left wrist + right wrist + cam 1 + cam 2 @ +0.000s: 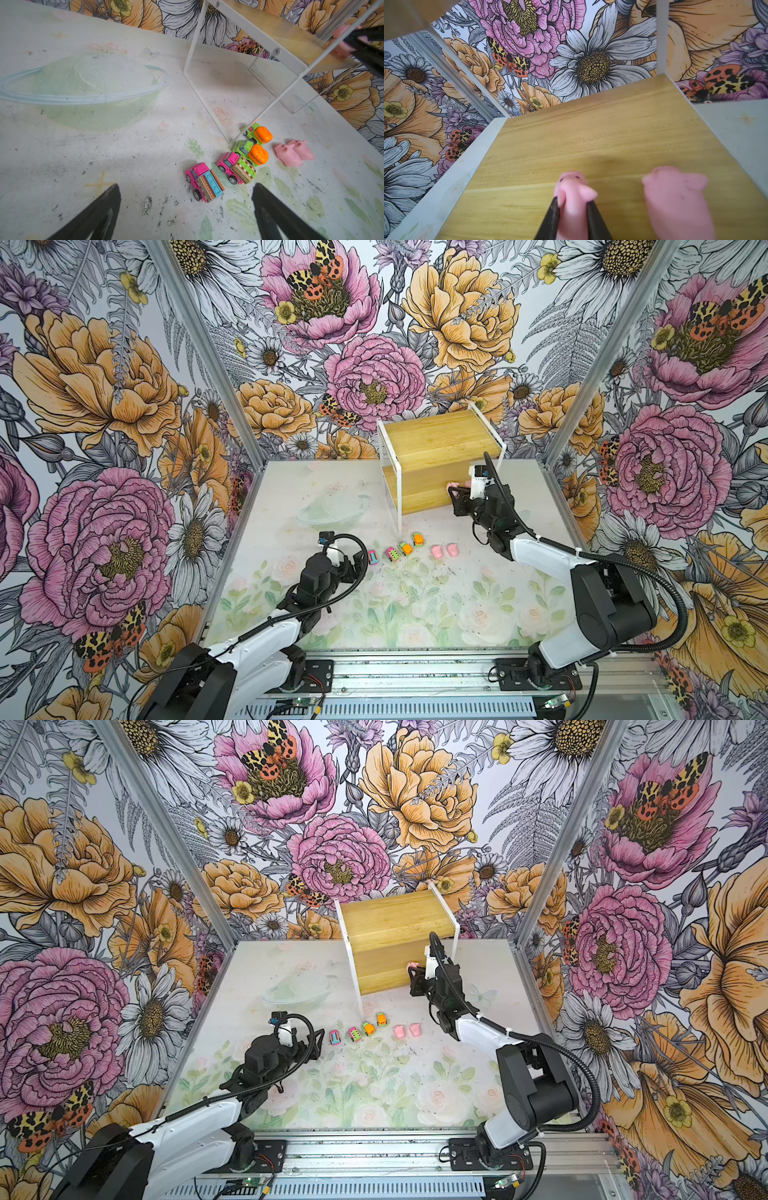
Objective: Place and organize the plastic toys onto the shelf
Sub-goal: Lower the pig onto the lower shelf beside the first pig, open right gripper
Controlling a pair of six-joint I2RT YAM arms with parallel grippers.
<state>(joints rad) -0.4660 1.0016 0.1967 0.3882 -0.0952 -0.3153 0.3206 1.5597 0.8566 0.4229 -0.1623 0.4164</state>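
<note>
Shelf: the shelf (pixel 440 435) stands at the far side of the table (pixel 415 614), right of centre. Both boards are bare except at the right end of the lower board (pixel 591 135).
Right gripper: the right gripper (pixel 572 201) reaches over the near edge of that lower board, its fingers clamped on the held pig (pixel 573 182).
Held pig: it is upright with its snout pointing far, at or just above the board; contact cannot be confirmed.
Placed pig: the placed pig (pixel 675 197) stands on the same board, just beside the held pig and apart from it.
Step in hand: set the held pig down next to its neighbour.
Procedure: lower until the feet bear on the wood. Part the fingers only slightly, because a wide opening would knock the placed pig. Then withdraw straight toward the near side.
Obstruction: the white frame (pixel 500 450) rises at the right end of the shelf, close to the wrist. Avoid swinging right.
Ringed planet: the ringed planet is printed on the table, left of the shelf and out of the working path.
Left gripper: the left gripper (pixel 358 563) hovers low over the table, fingers (pixel 99 212) wide apart and holding nothing.
Cars: the pink car with blue trim (pixel 204 182) sits just right of the left gripper. Next come the pink car with green trim (pixel 236 168) and the two orange-and-green cars (pixel 251 153), which crowd the shelf's near left leg.
Table pigs: the two table pigs (pixel 287 154) lie touching, right of the cars and not yet shelved.
</note>
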